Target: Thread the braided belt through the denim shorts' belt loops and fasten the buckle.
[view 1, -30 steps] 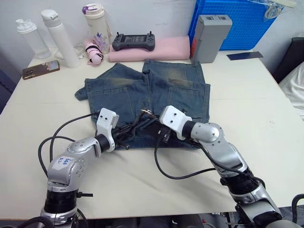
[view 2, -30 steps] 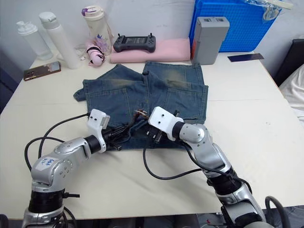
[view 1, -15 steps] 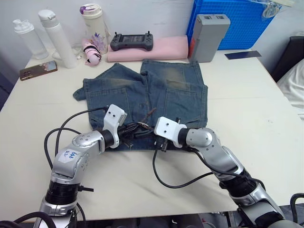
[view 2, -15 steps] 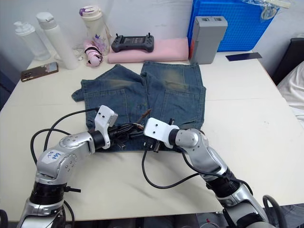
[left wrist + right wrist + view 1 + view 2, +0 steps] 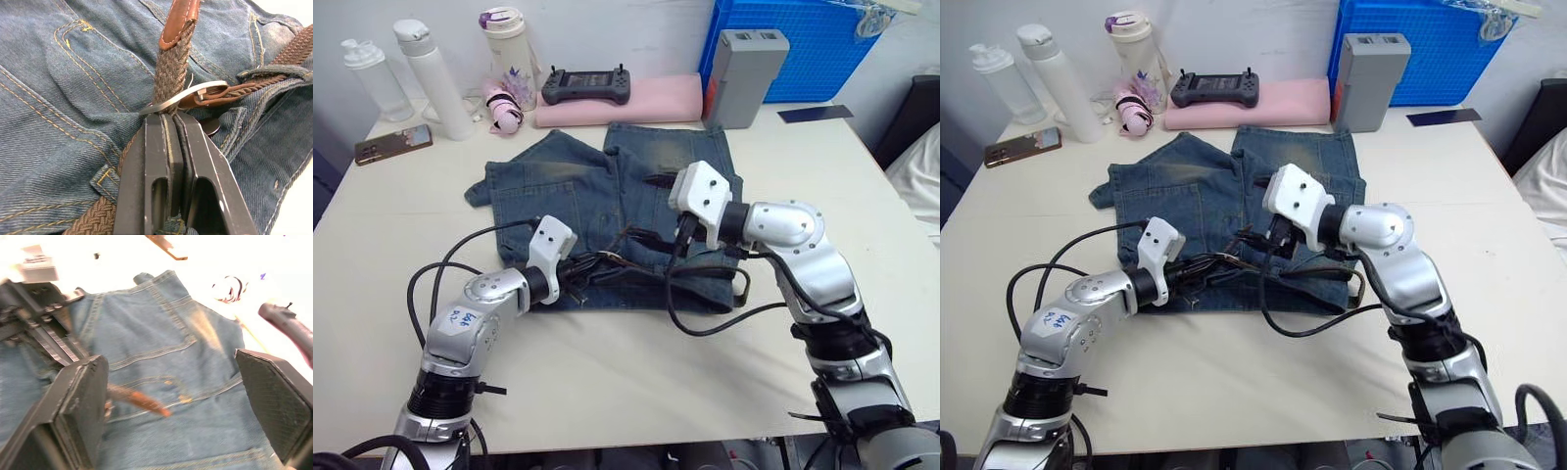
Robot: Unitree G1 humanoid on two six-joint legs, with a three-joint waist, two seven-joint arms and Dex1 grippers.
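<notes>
The denim shorts (image 5: 597,186) lie flat in the middle of the table, waistband toward me. The braided belt (image 5: 170,73) runs along the waistband and passes under a belt loop (image 5: 274,72). Its brown leather tip (image 5: 179,19) sticks up through the silvery buckle (image 5: 195,92). My left gripper (image 5: 168,120) is shut on the belt just behind the buckle, at the waistband's middle (image 5: 592,266). My right gripper (image 5: 663,208) hovers above the shorts' right leg, open wide, with nothing between its fingers (image 5: 80,401). The belt tip (image 5: 142,402) lies below it.
Along the far edge stand white bottles (image 5: 435,78), a phone (image 5: 393,144), a black controller (image 5: 585,85) on a pink pad (image 5: 646,98), a grey box (image 5: 744,64) and a blue crate (image 5: 793,49). Black cables (image 5: 705,328) loop from both wrists onto the table.
My right gripper has opened, letting go at the buckle, and has lifted away and back over the shorts' right leg. The left gripper stays shut on the belt.
</notes>
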